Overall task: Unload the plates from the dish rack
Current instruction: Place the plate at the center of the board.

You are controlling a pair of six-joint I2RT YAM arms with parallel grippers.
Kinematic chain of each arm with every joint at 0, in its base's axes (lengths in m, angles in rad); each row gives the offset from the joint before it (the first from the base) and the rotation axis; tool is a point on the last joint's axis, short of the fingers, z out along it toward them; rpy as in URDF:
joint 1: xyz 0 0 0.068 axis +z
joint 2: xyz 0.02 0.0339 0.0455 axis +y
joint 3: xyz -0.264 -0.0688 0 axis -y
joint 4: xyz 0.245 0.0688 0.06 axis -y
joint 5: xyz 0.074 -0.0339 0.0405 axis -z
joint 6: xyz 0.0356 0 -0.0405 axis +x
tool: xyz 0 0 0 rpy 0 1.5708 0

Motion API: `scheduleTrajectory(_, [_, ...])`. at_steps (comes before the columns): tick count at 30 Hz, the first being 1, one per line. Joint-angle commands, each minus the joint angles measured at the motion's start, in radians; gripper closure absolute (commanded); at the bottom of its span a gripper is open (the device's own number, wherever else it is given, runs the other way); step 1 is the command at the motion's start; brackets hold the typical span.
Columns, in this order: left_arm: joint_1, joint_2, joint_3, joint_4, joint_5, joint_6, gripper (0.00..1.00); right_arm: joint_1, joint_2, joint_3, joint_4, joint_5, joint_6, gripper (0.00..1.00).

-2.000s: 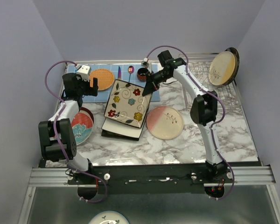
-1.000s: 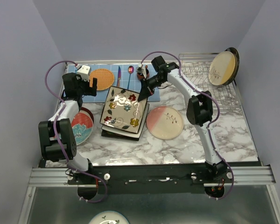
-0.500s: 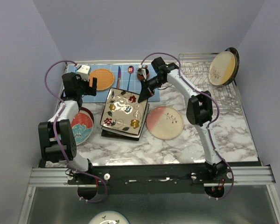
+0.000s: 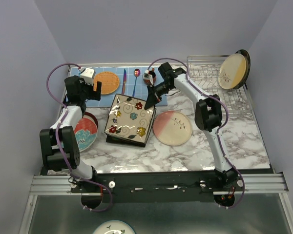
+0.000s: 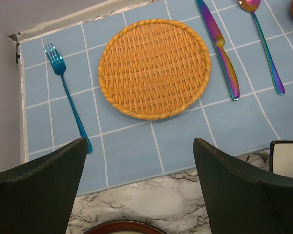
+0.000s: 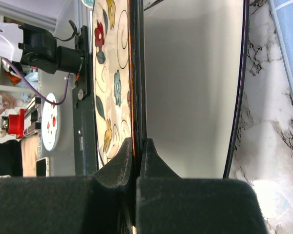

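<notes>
My right gripper (image 4: 150,103) (image 6: 138,141) is shut on the far right edge of a square flowered plate (image 4: 129,120) (image 6: 107,73). That plate lies nearly flat on a stack of square plates (image 4: 118,139), its held edge a little raised; a cream square plate (image 6: 190,87) shows under it. A pink round plate (image 4: 172,127) lies to the right, a teal and red plate (image 4: 85,131) to the left. The dish rack (image 4: 205,73) at the back right holds a cream round plate (image 4: 233,70) with a dark plate (image 4: 244,56) behind it. My left gripper (image 4: 95,87) (image 5: 139,146) hangs open and empty.
A blue tiled mat (image 4: 115,90) at the back carries an orange woven mat (image 4: 106,82) (image 5: 154,68), a fork (image 5: 66,87), a knife (image 5: 219,44) and a spoon (image 5: 263,39). A red plate rim (image 5: 122,226) shows below the left fingers. Walls close in on both sides.
My right gripper has moved left and down with the flowered plate, which has gone from mildly tilted to nearly flat on the stack. The left arm has not moved.
</notes>
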Motion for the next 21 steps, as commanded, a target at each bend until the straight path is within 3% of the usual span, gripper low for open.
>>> scheduleTrajectory(1, [0.006, -0.033, -0.015, 0.003, -0.014, 0.016, 0.02, 0.012, 0.001, 0.013, -0.016, -0.229, 0.047, 0.99])
scheduleTrajectory(21, [0.006, -0.052, -0.024, 0.002, 0.0, 0.021, 0.02, 0.011, 0.041, 0.021, -0.002, -0.225, 0.072, 0.99])
